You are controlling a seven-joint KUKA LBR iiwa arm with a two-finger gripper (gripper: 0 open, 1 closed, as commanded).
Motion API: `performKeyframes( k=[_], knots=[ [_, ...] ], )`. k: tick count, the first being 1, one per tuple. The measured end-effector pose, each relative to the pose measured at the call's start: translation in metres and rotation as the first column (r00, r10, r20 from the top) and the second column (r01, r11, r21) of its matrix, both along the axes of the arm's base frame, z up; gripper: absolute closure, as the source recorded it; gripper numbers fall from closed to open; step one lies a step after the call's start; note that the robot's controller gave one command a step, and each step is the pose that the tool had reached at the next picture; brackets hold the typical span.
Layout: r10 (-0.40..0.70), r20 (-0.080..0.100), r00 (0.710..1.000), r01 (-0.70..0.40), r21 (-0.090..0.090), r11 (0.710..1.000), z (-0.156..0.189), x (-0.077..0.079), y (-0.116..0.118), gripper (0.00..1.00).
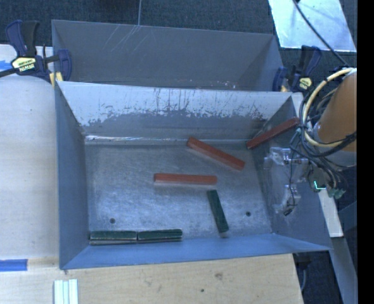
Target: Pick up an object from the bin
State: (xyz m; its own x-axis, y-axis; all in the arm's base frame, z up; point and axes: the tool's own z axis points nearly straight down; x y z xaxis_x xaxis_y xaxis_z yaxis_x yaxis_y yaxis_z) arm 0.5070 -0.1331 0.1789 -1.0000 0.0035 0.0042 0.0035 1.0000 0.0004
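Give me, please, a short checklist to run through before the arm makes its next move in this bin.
1. State of the gripper, open or shut: cannot tell.
2. Is the gripper above a thing: not ok; it hangs over the bin's right wall.
3. Nearest thing lying free: ok; the tilted green bar touches no other bar.
4. Obstacles near the arm: not ok; a leaning red-brown bar rests against the right wall close by.
5. Fallback target: ok; the level red-brown bar lies free mid-floor.

mid-floor reddish bar [185, 179], nearby green stick [217, 213]
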Motion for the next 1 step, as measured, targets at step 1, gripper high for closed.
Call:
performKeyframes(
  k=[1],
  knots=[
    [-0.058, -0.001, 0.998, 0.058, 0.003, 0.998, -0.0928, 0.0048, 0.0559, 0.0]
  ],
)
